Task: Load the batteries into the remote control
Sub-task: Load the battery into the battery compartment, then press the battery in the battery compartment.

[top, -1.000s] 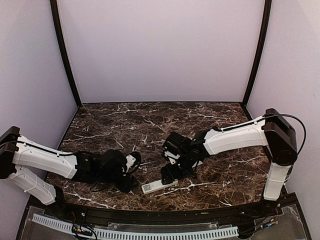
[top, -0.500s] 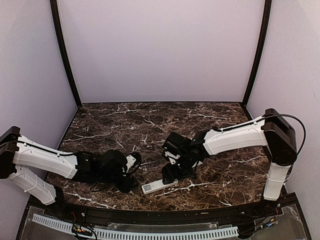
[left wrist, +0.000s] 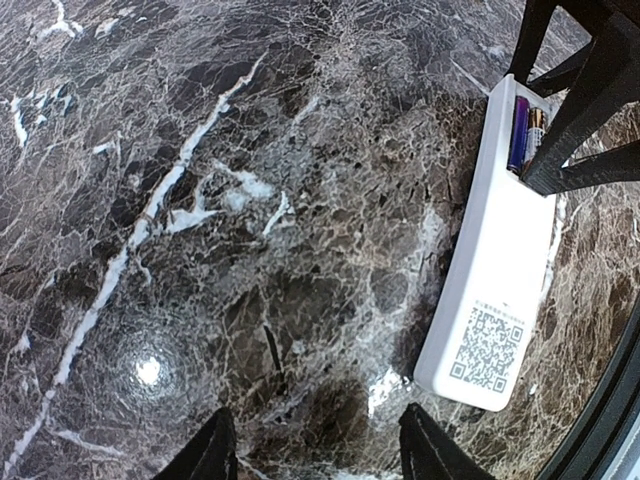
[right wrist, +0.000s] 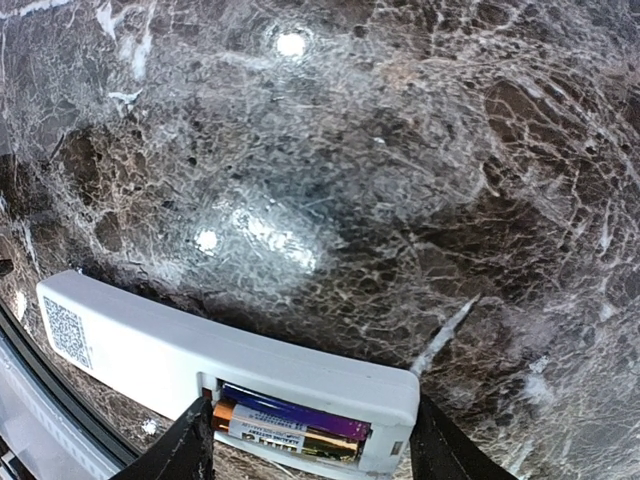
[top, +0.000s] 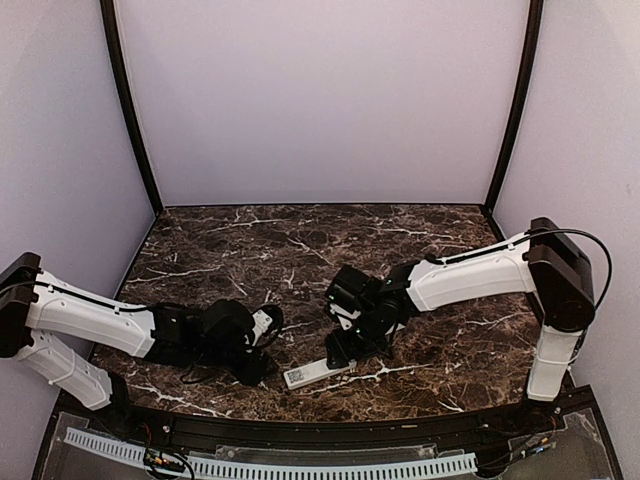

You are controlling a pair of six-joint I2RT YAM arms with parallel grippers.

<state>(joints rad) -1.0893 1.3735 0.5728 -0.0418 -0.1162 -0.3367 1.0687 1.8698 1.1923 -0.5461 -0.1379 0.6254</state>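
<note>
The white remote control (top: 318, 371) lies label side up near the table's front edge, its battery compartment uncovered. Two batteries (right wrist: 290, 420) lie side by side inside it, one bluish-purple, one gold and silver; they also show in the left wrist view as batteries (left wrist: 525, 130). My right gripper (right wrist: 312, 452) stands open low over that end. One finger (right wrist: 190, 448) is at the compartment's inner end, the other (right wrist: 445, 450) just past the remote's (right wrist: 150, 350) end. My left gripper (left wrist: 318, 455) is open over bare marble, left of the remote (left wrist: 490, 290), holding nothing.
The dark marble table (top: 300, 250) is walled by plain panels at the back and sides. A black rail (top: 330, 425) runs along the front edge, close to the remote. My left gripper (top: 262, 340) and right gripper (top: 345, 350) sit a short way apart.
The right gripper's jaws have drawn a little closer together over the remote's battery end, and it has shifted slightly. The left arm and the remote have not moved.
</note>
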